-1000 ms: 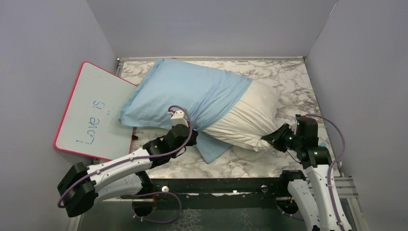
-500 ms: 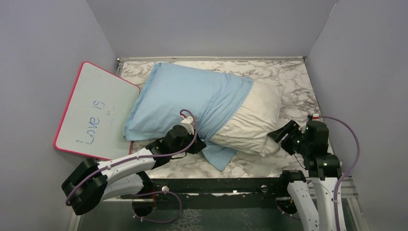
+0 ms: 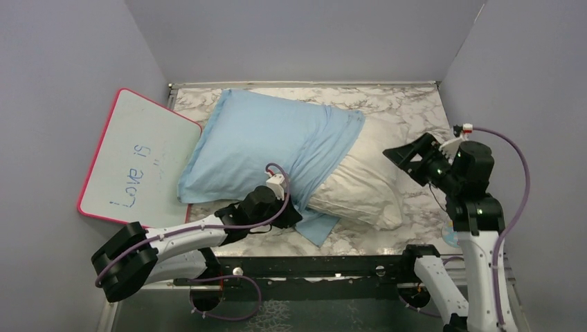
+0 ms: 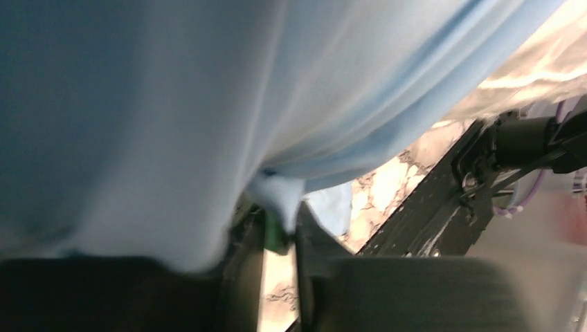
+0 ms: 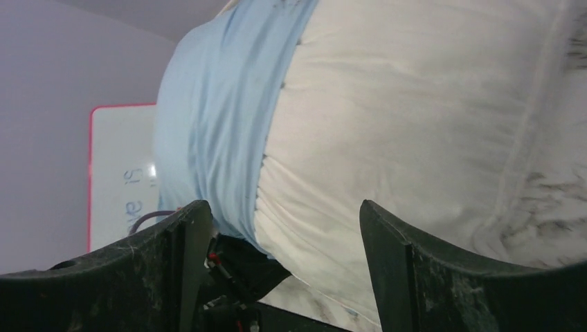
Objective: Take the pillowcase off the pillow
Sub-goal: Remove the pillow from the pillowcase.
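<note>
- While the pillow (image 3: 367,180) lies slantwise across the marble table (image 3: 415,104), the pillowcase (image 3: 263,135) sheathes its left and far part, plain light-blue face outward. Roughly 2 thirds are covered.
- The pillow's off-white right end is bare and pokes out of the case's open mouth. The hem runs from the far edge down toward the near edge and bunches into folds low down.
- 1 loose flap of the case lies flat on the table at the near edge, just below the pillow.
- Left gripper (image 3: 294,209): low at the pillow's near edge, tucked under the bunched hem. In its wrist view the fingers are almost together, with only a narrow slit between them and a small tuft of blue cloth caught at the tips. The rest of the case drapes over the lens.
- Right gripper (image 3: 408,155): raised off the table beside the pillow's bare right end, apart from it. Its jaws are spread wide with nothing between them. In its wrist view the bare pillow and the case's hem show through the gap.
- Pink-rimmed whiteboard (image 3: 138,162): leaning at the left wall, blue handwriting on it. The case's left corner is just beside its rim.
- Grey walls (image 3: 304,34) close in 3 sides.
</note>
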Controlling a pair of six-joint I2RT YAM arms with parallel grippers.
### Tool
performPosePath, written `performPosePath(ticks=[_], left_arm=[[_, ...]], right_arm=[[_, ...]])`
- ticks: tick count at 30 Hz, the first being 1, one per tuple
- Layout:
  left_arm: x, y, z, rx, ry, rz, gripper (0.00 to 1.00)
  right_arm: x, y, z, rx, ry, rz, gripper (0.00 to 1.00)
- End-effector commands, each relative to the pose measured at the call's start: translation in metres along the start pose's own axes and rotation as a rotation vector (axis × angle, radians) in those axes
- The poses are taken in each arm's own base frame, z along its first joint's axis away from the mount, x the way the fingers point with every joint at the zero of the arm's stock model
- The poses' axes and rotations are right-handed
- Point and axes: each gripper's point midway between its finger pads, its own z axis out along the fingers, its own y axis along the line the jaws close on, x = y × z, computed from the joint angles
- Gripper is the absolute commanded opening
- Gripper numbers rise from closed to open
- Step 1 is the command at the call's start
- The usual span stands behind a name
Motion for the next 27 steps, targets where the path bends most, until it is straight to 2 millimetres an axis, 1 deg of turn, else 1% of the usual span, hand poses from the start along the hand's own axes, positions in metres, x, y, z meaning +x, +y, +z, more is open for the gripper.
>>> performPosePath(ticks=[1, 2, 4, 5, 6, 7, 8, 10, 11, 12, 13, 15, 17, 18, 19, 21, 22, 25, 26, 27], left_arm=[[0.007, 0.008, -0.009, -0.037, 0.006, -0.029, 0.36], [0.006, 0.009, -0.011, -0.047, 0.005, -0.029, 0.43], [-0.003, 0.005, -0.016, -0.059, -0.002, -0.013, 0.56], [-0.011, -0.003, -0.018, -0.041, -0.01, -0.005, 0.63], [-0.019, -0.015, -0.02, -0.004, -0.015, 0.006, 0.65], [-0.029, -0.03, -0.023, 0.048, -0.025, 0.025, 0.67], [-0.038, -0.046, -0.027, 0.099, -0.028, 0.051, 0.68], [-0.061, -0.072, -0.038, 0.15, -0.042, 0.096, 0.69], [-0.073, -0.081, -0.045, 0.162, -0.062, 0.113, 0.7], [-0.088, -0.089, -0.052, 0.163, -0.097, 0.129, 0.7], [-0.102, -0.095, -0.06, 0.157, -0.135, 0.148, 0.75], [-0.131, -0.103, -0.07, 0.133, -0.22, 0.191, 0.84], [-0.16, -0.105, -0.069, 0.082, -0.266, 0.249, 0.87], [-0.171, -0.104, -0.062, 0.051, -0.261, 0.284, 0.88], [-0.187, -0.104, -0.054, 0.02, -0.259, 0.321, 0.89], [-0.218, -0.109, -0.031, -0.017, -0.252, 0.372, 0.9], [-0.234, -0.115, -0.02, -0.018, -0.261, 0.409, 0.91], [-0.272, -0.136, 0.022, 0.023, -0.242, 0.539, 0.95], [-0.275, -0.129, 0.053, 0.012, -0.18, 0.566, 0.96], [-0.295, -0.14, 0.054, 0.022, -0.191, 0.584, 0.96]], right_arm=[[-0.011, 0.053, 0.045, -0.315, 0.123, -0.038, 0.83], [-0.008, 0.051, 0.059, -0.332, 0.167, -0.037, 0.83], [0.004, 0.032, 0.088, -0.282, 0.269, -0.031, 0.83], [0.015, 0.021, 0.1, -0.254, 0.321, -0.026, 0.83], [0.028, 0.007, 0.11, -0.235, 0.363, -0.023, 0.82], [0.051, -0.002, 0.116, -0.247, 0.419, -0.022, 0.8], [0.074, -0.016, 0.12, -0.25, 0.468, 0.007, 0.79], [0.121, -0.053, 0.12, -0.204, 0.548, 0.105, 0.67], [0.142, -0.068, 0.116, -0.186, 0.576, 0.144, 0.58], [0.159, -0.08, 0.11, -0.164, 0.593, 0.172, 0.55], [0.171, -0.088, 0.104, -0.141, 0.595, 0.189, 0.54], [0.189, -0.106, 0.091, -0.088, 0.577, 0.209, 0.54], [0.19, -0.112, 0.082, -0.068, 0.525, 0.197, 0.54], [0.191, -0.112, 0.079, -0.075, 0.506, 0.191, 0.54], [0.194, -0.113, 0.076, -0.086, 0.498, 0.191, 0.54], [0.199, -0.115, 0.072, -0.092, 0.496, 0.192, 0.54], [0.201, -0.116, 0.07, -0.097, 0.504, 0.19, 0.53], [0.207, -0.121, 0.067, -0.083, 0.521, 0.188, 0.53], [0.209, -0.122, 0.067, -0.078, 0.53, 0.191, 0.53], [0.212, -0.124, 0.067, -0.079, 0.54, 0.193, 0.53]])
